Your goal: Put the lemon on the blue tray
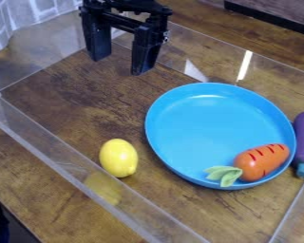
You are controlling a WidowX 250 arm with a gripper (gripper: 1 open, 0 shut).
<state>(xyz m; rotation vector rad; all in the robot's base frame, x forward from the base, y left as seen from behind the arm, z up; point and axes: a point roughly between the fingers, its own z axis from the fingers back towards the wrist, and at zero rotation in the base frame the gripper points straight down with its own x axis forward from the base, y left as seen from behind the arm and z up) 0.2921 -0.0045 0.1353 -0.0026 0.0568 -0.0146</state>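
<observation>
The lemon (118, 158) lies near the desk's (66, 100) front edge, just left of the blue tray (199, 119), whose near right side carries a carrot (258, 162). At the far edge the gripper (124, 51) hangs wide open, holding nothing. It should descend squarely over the lemon's narrow middle, since smooth ovals probably slip.

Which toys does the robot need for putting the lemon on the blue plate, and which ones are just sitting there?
Needed for the job:
- lemon, on the wooden table, beside the tray
- blue tray
- gripper, open, up at the back

Just lying about:
- carrot, inside the tray
- purple eggplant, right of the tray
- clear plastic walls
</observation>
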